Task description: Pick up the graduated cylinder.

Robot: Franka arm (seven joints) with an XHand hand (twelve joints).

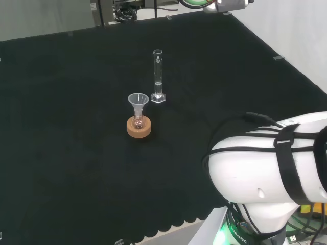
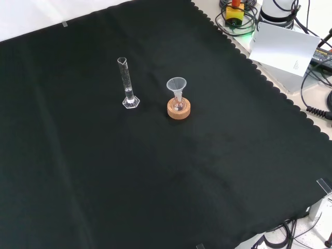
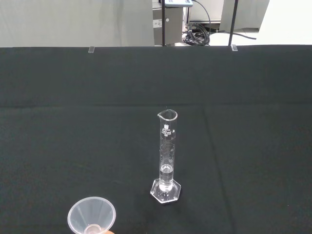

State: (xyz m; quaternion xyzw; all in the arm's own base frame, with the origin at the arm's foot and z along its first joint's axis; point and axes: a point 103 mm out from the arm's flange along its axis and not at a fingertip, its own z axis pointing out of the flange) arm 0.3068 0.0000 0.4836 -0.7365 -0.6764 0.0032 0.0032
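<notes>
Clear glass, tall and narrow, the graduated cylinder [image 1: 158,75] stands upright on its hexagonal foot near the middle of the tabletop [image 1: 61,153], with a little liquid showing low in the tube. Just beside it sits a small round-bottom flask [image 1: 138,122] on a cork ring stand [image 1: 139,128], a clear plastic funnel [image 1: 138,102] resting in its neck. In the head view the cylinder is behind and slightly right of the flask; in the front view it stands to the flask's left, the two apart but near.

Whether the robot hand is spread or closed I cannot tell. The arm's white link [image 1: 265,163] fills the lower right of the head view, well apart from the glassware, so the approach looks not yet begun.

The main risk, as I judge it, is tipping. A slender cylinder on a small foot will topple if a finger strikes it high on the tube before the grasp closes round it, and the liquid would spill. The second risk is the neighbour: a path that sweeps past the funnel could knock it off or drag the flask from its ring. Transparent walls also make the tube hard to locate exactly, so a misjudged reach may push rather than grip.
</notes>
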